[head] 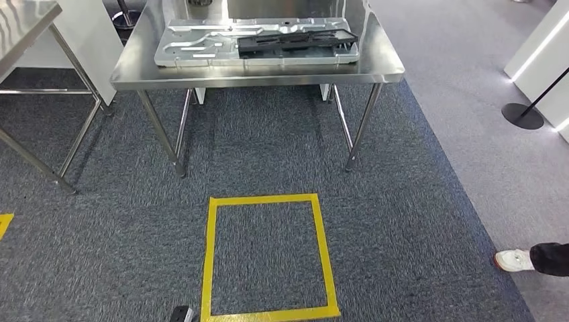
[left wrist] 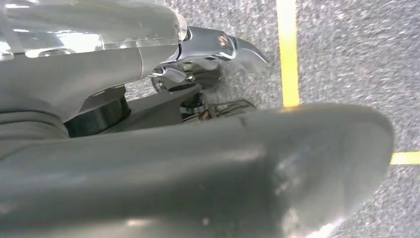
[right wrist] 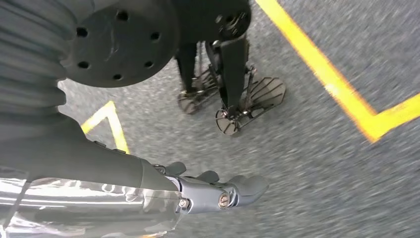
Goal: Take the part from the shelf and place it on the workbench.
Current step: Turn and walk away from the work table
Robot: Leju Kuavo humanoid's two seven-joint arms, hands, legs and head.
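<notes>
A long silver metal part (head: pixel 221 41) lies flat on the steel workbench (head: pixel 258 72) ahead, and a black part (head: pixel 295 39) rests on its right half. Both of my arms hang low, far from the bench. My left hand (left wrist: pixel 198 158) hangs above the carpet with its fingers (left wrist: pixel 218 43) stretched out and nothing in them. My right hand (right wrist: pixel 198 191) also hangs over the carpet, its fingers (right wrist: pixel 242 188) slightly bent and apart, holding nothing.
A yellow tape square (head: pixel 268 200) marks the carpet in front of the workbench. A second steel table (head: pixel 23 23) stands at the far left. A person's shoe (head: pixel 515 260) is at the right edge, and a black stanchion base (head: pixel 522 115) stands beyond it.
</notes>
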